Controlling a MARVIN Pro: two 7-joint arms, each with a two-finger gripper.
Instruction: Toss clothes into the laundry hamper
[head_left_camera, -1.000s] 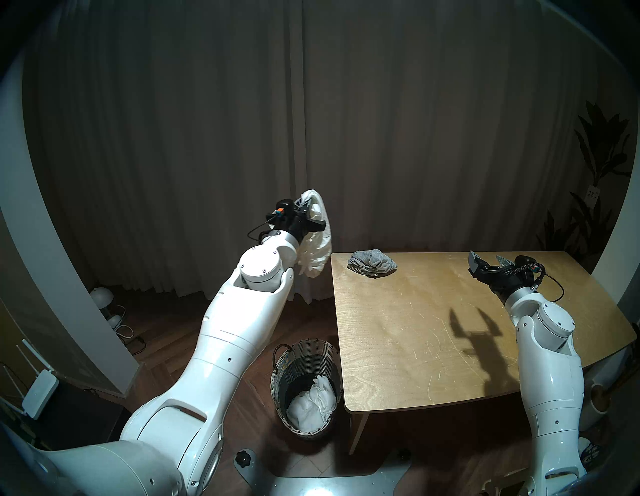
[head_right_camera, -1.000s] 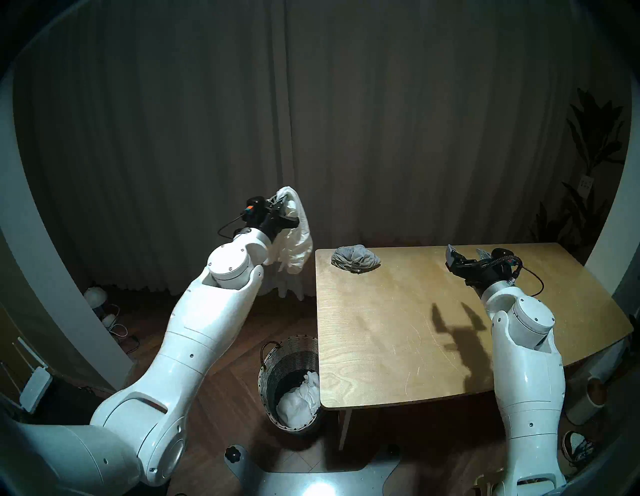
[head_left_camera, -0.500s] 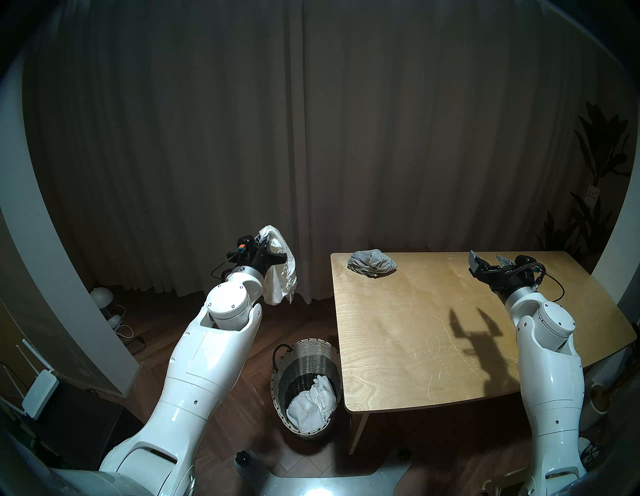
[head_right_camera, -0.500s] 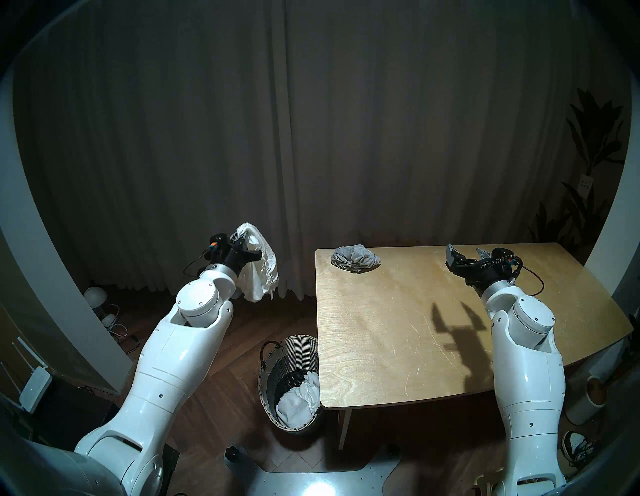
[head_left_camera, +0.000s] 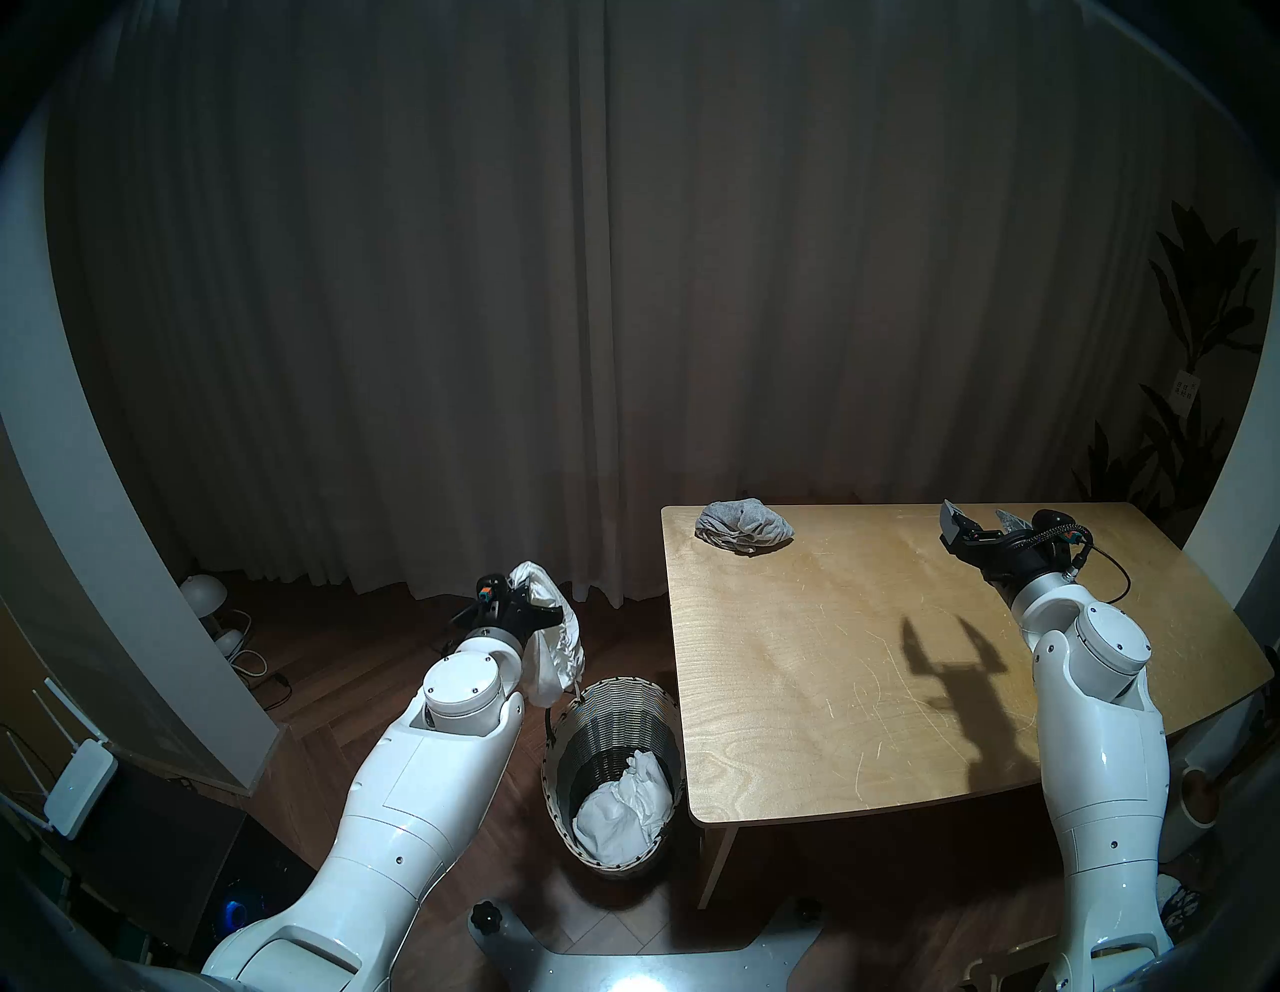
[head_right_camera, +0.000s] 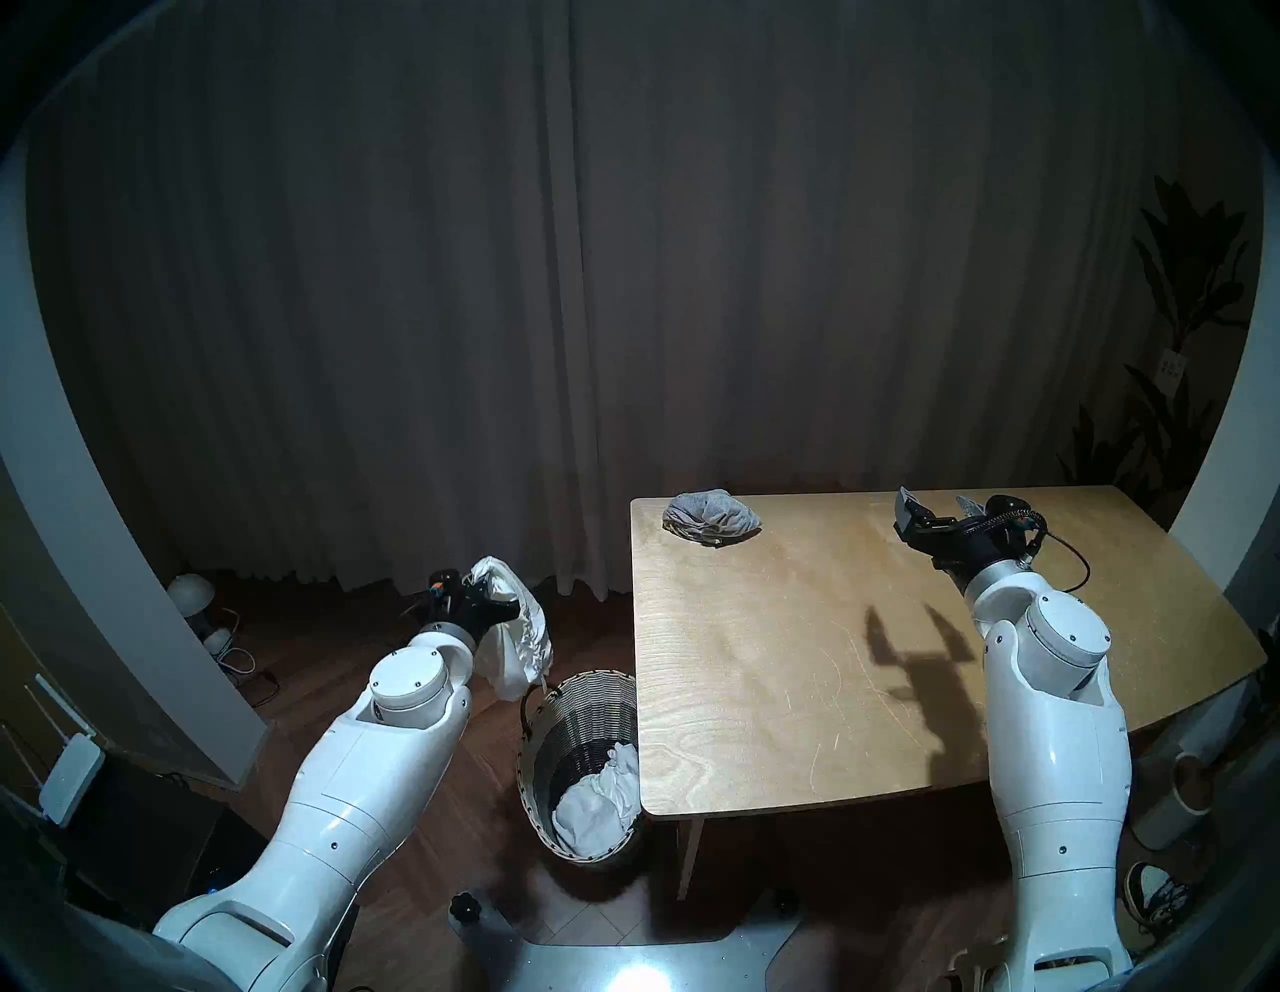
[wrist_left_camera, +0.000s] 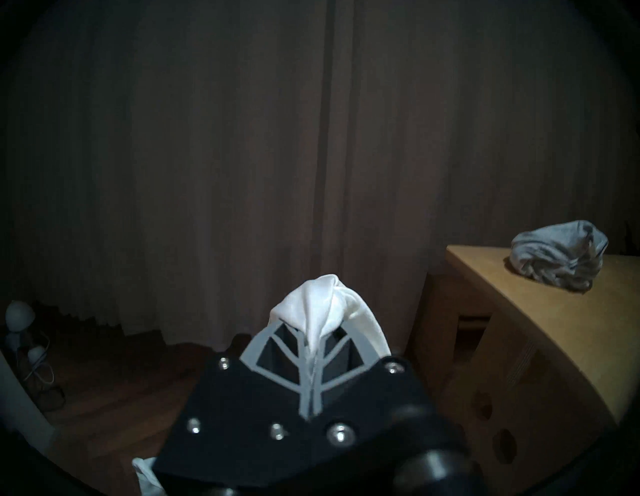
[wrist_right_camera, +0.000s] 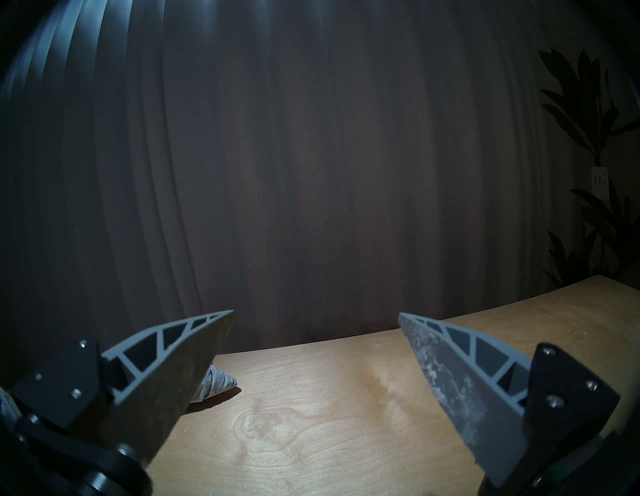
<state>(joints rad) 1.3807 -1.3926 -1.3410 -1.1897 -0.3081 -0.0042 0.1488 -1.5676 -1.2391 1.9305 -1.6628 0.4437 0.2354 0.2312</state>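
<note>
The left gripper is clenched on a white garment; in the left wrist view its two grey fingers press together with a fold of the white cloth bunched between and over their tips; the rest of the cloth hangs down below the gripper, its lowest edge just above the far left rim of the laundry hamper, though whether it touches the rim I cannot tell; the hamper stands on the dark wood floor just beside the left edge of the table, with a small dark loop handle on its left rim; a second white garment lies crumpled in the bottom of it; a grey knit garment sits in a heap on the table near the far left corner, well apart from both grippers; the right gripper hangs above the far right part of the table, its jaws spread wide and holding nothing; in the right wrist view its fingers stand far apart over bare wood, with a bit of the grey garment peeking out behind the left one; a dark curtain fills the background.
</note>
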